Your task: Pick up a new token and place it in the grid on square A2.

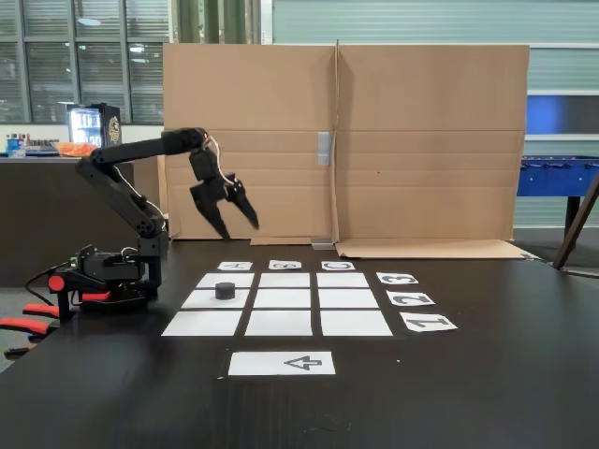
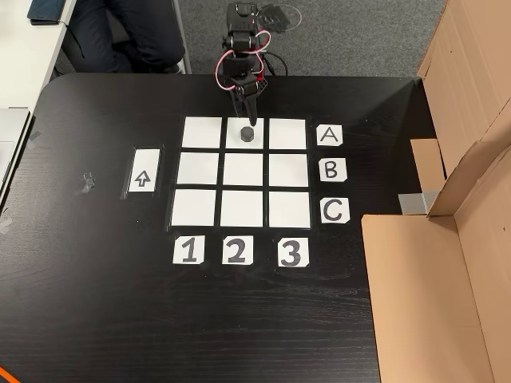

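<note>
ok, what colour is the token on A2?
Matte black, clearest in the other view: the token against square A2.

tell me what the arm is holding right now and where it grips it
Nothing. The gripper hangs open in the air, its jaws apart, while the token lies below it on square A2.

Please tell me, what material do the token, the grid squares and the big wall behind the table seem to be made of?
The token: a matte black puck, probably plastic or rubber; it shows no shine. The grid squares: thin white paper, lying flat with slightly glossy strips at the edges, perhaps clear tape. The wall: brown corrugated cardboard, with visible folds, creases and a grey tape patch. The table: a dark, slightly reflective surface, material unclear.
</note>
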`<state>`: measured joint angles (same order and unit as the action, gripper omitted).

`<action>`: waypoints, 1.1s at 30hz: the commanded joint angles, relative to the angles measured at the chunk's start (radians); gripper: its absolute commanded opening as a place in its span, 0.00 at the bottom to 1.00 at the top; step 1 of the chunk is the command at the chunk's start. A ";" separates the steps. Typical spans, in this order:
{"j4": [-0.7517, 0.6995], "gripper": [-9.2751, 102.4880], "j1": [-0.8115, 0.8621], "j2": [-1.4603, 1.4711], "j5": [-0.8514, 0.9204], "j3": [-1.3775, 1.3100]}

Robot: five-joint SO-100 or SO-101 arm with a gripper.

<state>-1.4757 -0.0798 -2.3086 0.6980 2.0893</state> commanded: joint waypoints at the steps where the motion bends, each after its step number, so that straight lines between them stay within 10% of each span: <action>1: -0.041 0.33 0.005 -0.018 -0.029 -0.107; 33: -0.189 0.33 0.256 -0.071 -0.474 -0.732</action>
<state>-1.6736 0.1350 -2.3577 0.2347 1.3883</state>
